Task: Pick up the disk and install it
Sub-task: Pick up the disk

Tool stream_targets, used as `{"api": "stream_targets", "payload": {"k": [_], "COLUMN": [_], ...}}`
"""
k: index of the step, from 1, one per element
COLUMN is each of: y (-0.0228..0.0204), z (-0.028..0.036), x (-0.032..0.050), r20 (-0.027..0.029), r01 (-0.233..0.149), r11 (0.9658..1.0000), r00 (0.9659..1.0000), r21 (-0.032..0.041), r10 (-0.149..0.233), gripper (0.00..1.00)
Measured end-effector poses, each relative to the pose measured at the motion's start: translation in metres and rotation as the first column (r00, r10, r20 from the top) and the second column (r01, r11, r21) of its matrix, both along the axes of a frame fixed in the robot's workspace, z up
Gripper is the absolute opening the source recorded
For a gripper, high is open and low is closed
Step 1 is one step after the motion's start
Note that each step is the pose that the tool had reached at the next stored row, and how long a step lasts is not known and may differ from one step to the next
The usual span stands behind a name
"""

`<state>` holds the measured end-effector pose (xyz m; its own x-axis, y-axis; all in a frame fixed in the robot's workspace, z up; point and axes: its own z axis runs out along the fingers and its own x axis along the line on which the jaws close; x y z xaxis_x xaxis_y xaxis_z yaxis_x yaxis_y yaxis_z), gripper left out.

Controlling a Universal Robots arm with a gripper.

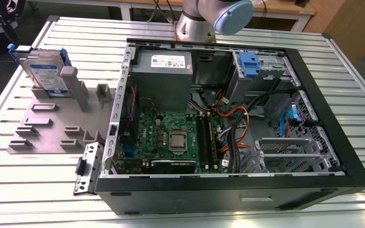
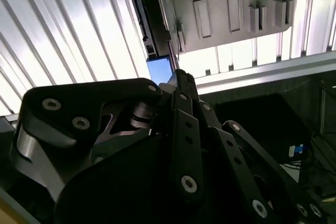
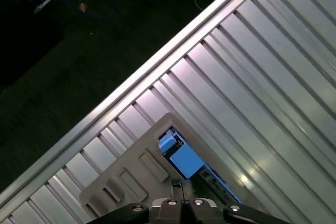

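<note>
Blue and silver, the disk (image 1: 46, 71) stands in its grey holder (image 1: 49, 129), not picked up yet, while our hand (image 3: 181, 183) hangs above, pressed together.

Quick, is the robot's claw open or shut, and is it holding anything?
Gripper: shut, holding nothing, poised over the disk that sits in the grey stand.

you have one flat silver hard drive in a bright blue plastic carrier (image 1: 45, 71), one grey plastic fixture plate (image 1: 48, 127), one open black computer case (image 1: 233, 191), one grey boxy power supply (image 1: 162, 80) and one green motherboard (image 1: 162, 127).
</note>
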<state>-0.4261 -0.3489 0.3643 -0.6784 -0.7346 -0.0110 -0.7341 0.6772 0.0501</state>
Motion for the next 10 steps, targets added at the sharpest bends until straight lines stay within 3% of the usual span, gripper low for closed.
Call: {"api": "stream_targets", "payload": {"k": [4, 10], "y": [0.0, 0.0], "z": [0.0, 0.0], "x": [0.0, 0.0], "r20": [0.0, 0.0], "r01": [-0.065, -0.151], "r11": [0.9979, 0.9886], "r00": [0.9979, 0.9886], "r21": [0.0, 0.0], "r10": [0.065, 0.151], "gripper": [0.11, 0.11]}}
